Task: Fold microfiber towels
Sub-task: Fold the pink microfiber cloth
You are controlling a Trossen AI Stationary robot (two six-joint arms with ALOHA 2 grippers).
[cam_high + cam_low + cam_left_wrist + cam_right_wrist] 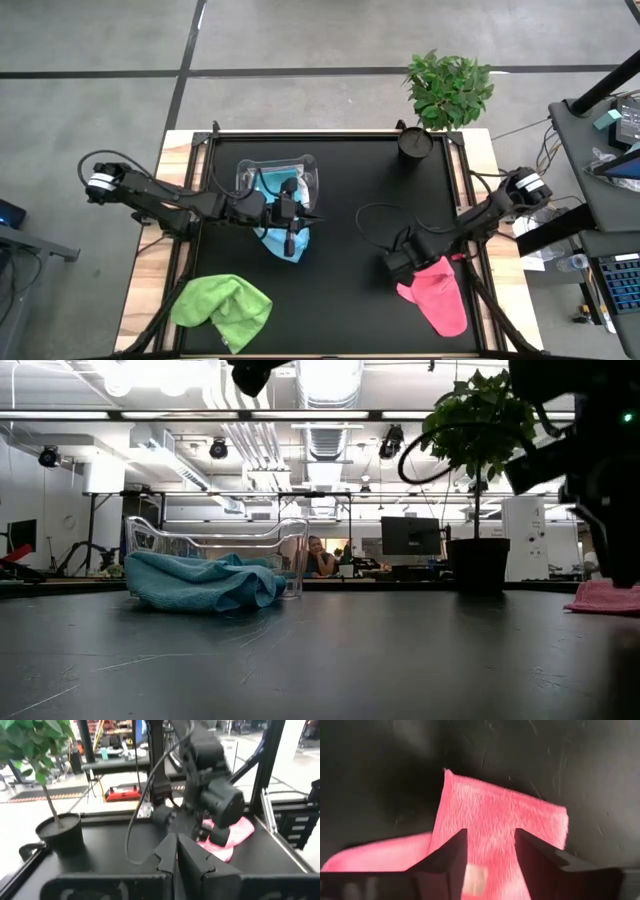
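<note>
Currently the right gripper [490, 855] is hovering with fingers parted just above the pink microfiber towel [440, 295], seemingly not gripping it. Closed and empty, the left gripper [312, 218] is waiting over a light blue towel [280, 240] spilling from the clear tub [308, 172].

We saw bright ceiling lights [330, 380] glaring in the low view; the table [320, 660] lay dim, and the left wrist picture was blurred.
</note>
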